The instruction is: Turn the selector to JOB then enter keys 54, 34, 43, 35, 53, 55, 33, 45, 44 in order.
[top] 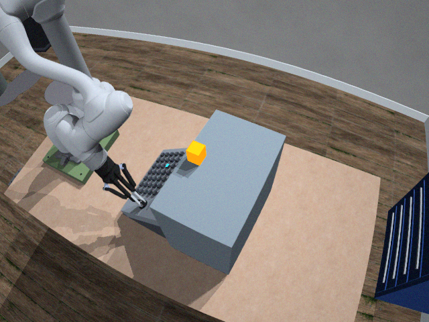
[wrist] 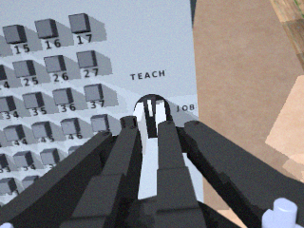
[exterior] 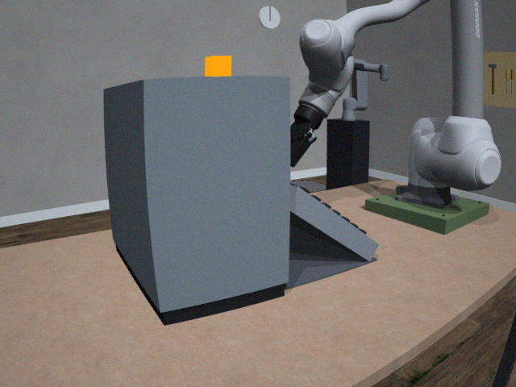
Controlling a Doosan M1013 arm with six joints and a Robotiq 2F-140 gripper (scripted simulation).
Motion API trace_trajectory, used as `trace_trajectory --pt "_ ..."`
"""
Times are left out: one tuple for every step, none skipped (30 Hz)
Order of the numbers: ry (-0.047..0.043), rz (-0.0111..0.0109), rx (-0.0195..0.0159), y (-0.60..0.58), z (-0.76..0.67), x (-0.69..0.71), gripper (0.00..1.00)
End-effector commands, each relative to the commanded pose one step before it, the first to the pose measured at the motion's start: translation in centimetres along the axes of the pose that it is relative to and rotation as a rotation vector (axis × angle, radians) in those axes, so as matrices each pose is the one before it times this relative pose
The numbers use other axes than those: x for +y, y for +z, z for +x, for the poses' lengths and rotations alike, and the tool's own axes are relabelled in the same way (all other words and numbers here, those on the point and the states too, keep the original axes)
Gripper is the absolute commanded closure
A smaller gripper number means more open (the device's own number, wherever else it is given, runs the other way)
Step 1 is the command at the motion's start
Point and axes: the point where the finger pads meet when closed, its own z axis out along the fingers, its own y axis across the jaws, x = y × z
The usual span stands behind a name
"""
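The grey machine (top: 221,180) (exterior: 200,183) has a sloped keypad (top: 157,174) (wrist: 52,100) of dark square keys with numbers printed below them. One key (top: 167,165) glows cyan near the keypad's far end. The round black selector knob (wrist: 151,106) (top: 142,203) sits at the keypad's near corner, its white mark pointing up toward the TEACH label (wrist: 147,75); the JOB label (wrist: 185,107) is to its right. My gripper (wrist: 152,113) (top: 140,200) is shut on the selector knob, one finger on each side. In the exterior view the machine hides the fingertips.
An orange cube (top: 196,152) (exterior: 218,66) sits on the machine's top. The arm's green base (top: 78,166) (exterior: 429,210) stands beside the keypad. A blue cabinet (top: 405,239) stands at the far right. A dark pedestal (exterior: 347,151) stands behind.
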Motion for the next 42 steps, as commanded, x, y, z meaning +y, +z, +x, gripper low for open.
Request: trace_trajectory --pt "0.00009 0.00005 0.00008 0.005 0.004 0.001 1.0" --pt "0.0 0.0 0.0 0.0 0.0 0.0 1.0" --pt "0.0 0.0 0.0 0.0 0.0 0.0 1.0" --pt "0.0 0.0 0.0 0.0 0.0 0.0 1.0" --pt "0.0 0.0 0.0 0.0 0.0 0.0 1.0" --pt "0.0 0.0 0.0 0.0 0.0 0.0 1.0" --pt "0.0 0.0 0.0 0.0 0.0 0.0 1.0" --pt "0.0 0.0 0.0 0.0 0.0 0.0 1.0" --pt "0.0 0.0 0.0 0.0 0.0 0.0 1.0" --pt "0.0 0.0 0.0 0.0 0.0 0.0 1.0" --pt "0.0 0.0 0.0 0.0 0.0 0.0 1.0" --pt "0.0 0.0 0.0 0.0 0.0 0.0 1.0" --pt "0.0 0.0 0.0 0.0 0.0 0.0 1.0" --pt "0.0 0.0 0.0 0.0 0.0 0.0 1.0" --pt "0.0 0.0 0.0 0.0 0.0 0.0 1.0" --pt "0.0 0.0 0.0 0.0 0.0 0.0 1.0" --pt "0.0 0.0 0.0 0.0 0.0 0.0 1.0" --pt "0.0 0.0 0.0 0.0 0.0 0.0 1.0" --pt "0.0 0.0 0.0 0.0 0.0 0.0 1.0" --pt "0.0 0.0 0.0 0.0 0.0 0.0 1.0" --pt "0.00002 0.0 0.0 0.0 0.0 0.0 1.0" --pt "0.00015 0.0 0.0 0.0 0.0 0.0 1.0" --pt "0.0004 0.0 0.0 0.0 0.0 0.0 1.0" --pt "0.00076 0.0 0.0 0.0 0.0 0.0 1.0" --pt "0.00123 0.0 0.0 0.0 0.0 0.0 1.0" --pt "0.00179 0.0 0.0 0.0 0.0 0.0 1.0" --pt "0.00244 0.0 0.0 0.0 0.0 0.0 1.0" --pt "0.00318 0.0 0.0 0.0 0.0 0.0 1.0" --pt "0.00398 0.0 0.0 0.0 0.0 0.0 1.0" --pt "0.00485 0.0 0.0 0.0 0.0 0.0 1.0" --pt "0.00578 0.0 0.0 0.0 0.0 0.0 1.0" --pt "0.00675 0.0 0.0 0.0 0.0 0.0 1.0" --pt "0.00778 0.0 0.0 0.0 0.0 0.0 1.0" --pt "0.0 0.0 0.0 0.0 0.0 0.0 1.0" --pt "0.0 0.0 0.0 0.0 0.0 0.0 1.0" --pt "0.00884 0.0 0.0 0.0 0.0 0.0 1.0" --pt "0.00993 0.0 0.0 0.0 0.0 0.0 1.0" --pt "0.01105 0.0 0.0 0.0 0.0 0.0 1.0" --pt "0.01219 0.0 0.0 0.0 0.0 0.0 1.0" --pt "0.01334 0.0 0.0 0.0 0.0 0.0 1.0" --pt "0.0145 0.0 0.0 0.0 0.0 0.0 1.0" --pt "0.01566 0.0 0.0 0.0 0.0 0.0 1.0"
